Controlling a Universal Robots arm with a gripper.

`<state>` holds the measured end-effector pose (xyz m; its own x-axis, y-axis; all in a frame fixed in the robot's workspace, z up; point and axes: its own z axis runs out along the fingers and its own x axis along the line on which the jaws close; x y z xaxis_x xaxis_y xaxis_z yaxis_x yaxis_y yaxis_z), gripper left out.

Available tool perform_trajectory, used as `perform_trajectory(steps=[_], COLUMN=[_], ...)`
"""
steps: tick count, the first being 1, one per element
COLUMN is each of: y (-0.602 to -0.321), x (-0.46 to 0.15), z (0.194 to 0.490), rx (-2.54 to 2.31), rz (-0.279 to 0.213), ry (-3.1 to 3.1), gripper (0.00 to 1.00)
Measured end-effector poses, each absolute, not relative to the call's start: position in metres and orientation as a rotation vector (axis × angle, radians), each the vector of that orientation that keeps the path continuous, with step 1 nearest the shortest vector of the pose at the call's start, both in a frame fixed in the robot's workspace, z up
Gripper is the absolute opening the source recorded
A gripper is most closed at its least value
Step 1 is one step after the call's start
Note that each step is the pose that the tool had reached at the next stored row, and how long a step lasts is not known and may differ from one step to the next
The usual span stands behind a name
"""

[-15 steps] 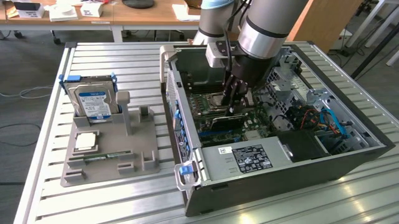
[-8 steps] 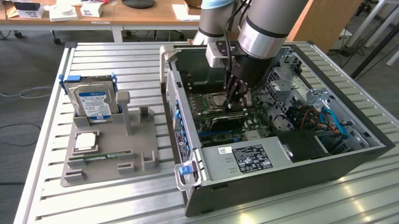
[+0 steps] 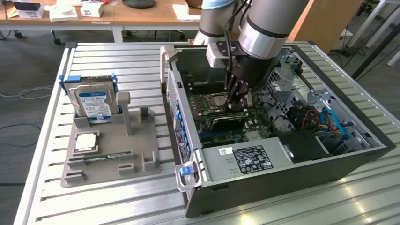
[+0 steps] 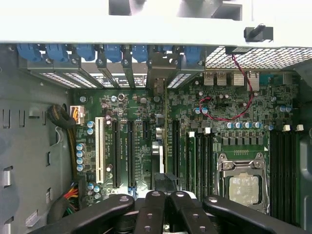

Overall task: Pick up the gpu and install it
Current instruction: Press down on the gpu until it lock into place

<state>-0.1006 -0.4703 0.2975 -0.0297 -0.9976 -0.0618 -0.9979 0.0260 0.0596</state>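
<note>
Black gripper [image 4: 164,196] fingers [image 4: 151,209] are drawn together, tips meeting, above the motherboard [image 4: 136,136] inside the open computer case [image 3: 350,164]. Just beyond the tips a thin dark card stands edge-on in an expansion slot: the gpu [image 4: 164,179]. Whether the tips actually pinch it cannot be told. From the exterior view the gpu [image 3: 228,121] sits directly beneath the gripper [image 3: 239,104], upright on the board. Close beside the gripper is the processor socket [image 4: 243,183], with a red cable [image 4: 229,114] further off. A grey power supply [image 3: 247,159] lies near the tool, past the gpu. Well apart from the gripper, outside the case, a grey holder [image 3: 112,150] carries a hard drive [image 3: 93,101] and a memory stick [image 3: 100,159].
</note>
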Motion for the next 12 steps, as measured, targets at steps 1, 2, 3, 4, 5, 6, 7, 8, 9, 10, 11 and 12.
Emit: perform_trajectory(steps=[1,2,3,4,5,6,7,8,9,10,11,12], y=[-0.470,-0.470,-0.470,-0.470,-0.470,-0.470,-0.470,-0.470,-0.470,-0.470,-0.470,-0.470], x=[-0.101,-0.102,-0.104,-0.105,-0.106,-0.108,-0.109,-0.109,-0.110,-0.111,-0.116,-0.116], z=[0.297,0.297,0.297,0.297,0.297,0.296,0.296,0.296,0.295,0.294,0.292,0.292], rx=[-2.186,-2.186,-2.186,-2.186,-2.186,-2.186,-2.186,-2.186,-2.186,-2.185,-2.182,-2.182], rz=[0.135,0.135,0.135,0.135,0.135,0.135,0.135,0.135,0.135,0.135,0.135,0.135], ry=[2.248,2.248,2.248,2.248,2.248,2.248,2.248,2.249,2.249,2.249,2.252,2.252], gripper=[0.11,0.11,0.11,0.11,0.11,0.11,0.11,0.11,0.11,0.11,0.11,0.11])
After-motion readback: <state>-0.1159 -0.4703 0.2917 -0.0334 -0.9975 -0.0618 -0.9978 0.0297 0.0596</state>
